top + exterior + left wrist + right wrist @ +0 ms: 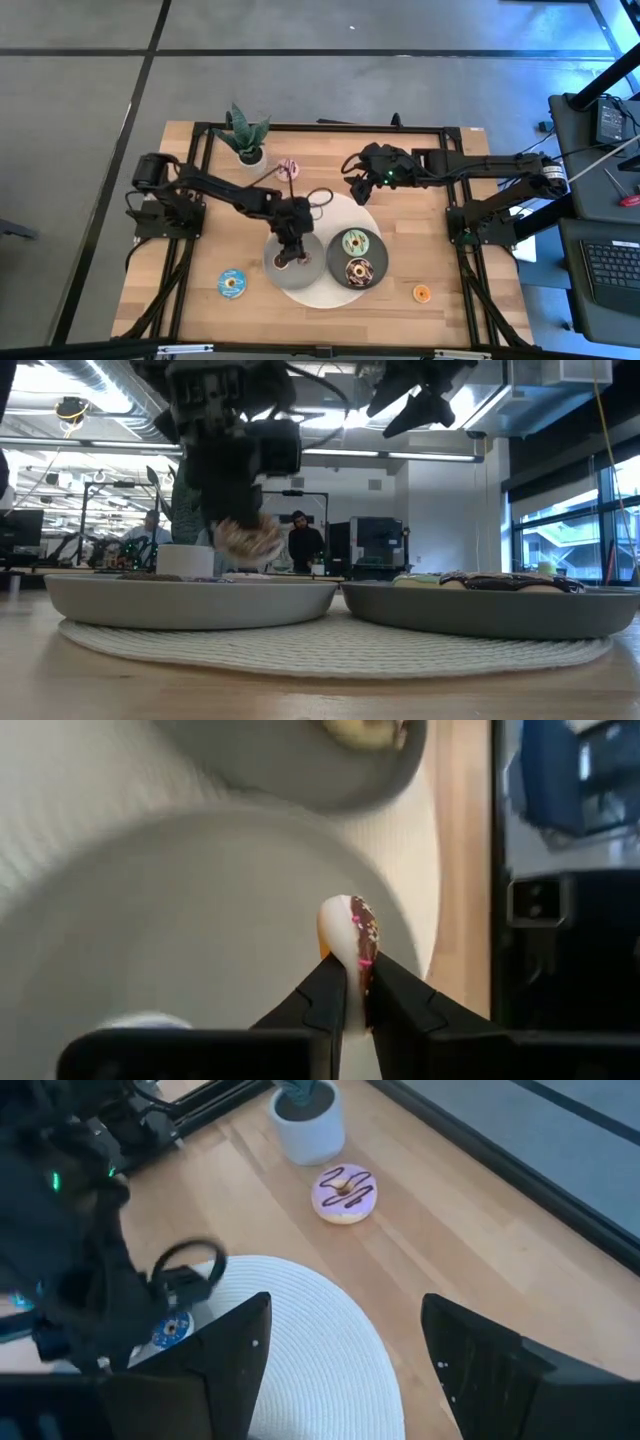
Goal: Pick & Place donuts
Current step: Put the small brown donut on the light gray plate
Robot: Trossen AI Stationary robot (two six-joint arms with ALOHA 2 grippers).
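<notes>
My left gripper (290, 252) is over the left grey plate (275, 275), shut on a small brown-iced donut (350, 925) with sprinkles. My right gripper (357, 188) hangs open and empty above the far edge of the round white mat (330, 215). The right grey plate (378, 262) holds a mint-green donut (355, 242) and a chocolate donut (358, 270) lying flat. A blue donut (231, 283) and a small orange donut (421, 293) lie on the wood near the front. A purple donut (345, 1192) with brown drizzle lies flat by the plant pot. My left gripper pinches the donut's ring (353, 963) between its two fingers (325, 1000), one on the iced face and one on the pale underside. The fingers slant down from the table's far side. The donut stands on edge, above the plate's rim (190, 588) in the low view.
A potted green plant (245, 135) stands at the table's far left. Both plates sit on the white mat in the middle. Bare wood lies at the table's right and near left. People and desks show in the room behind the table.
</notes>
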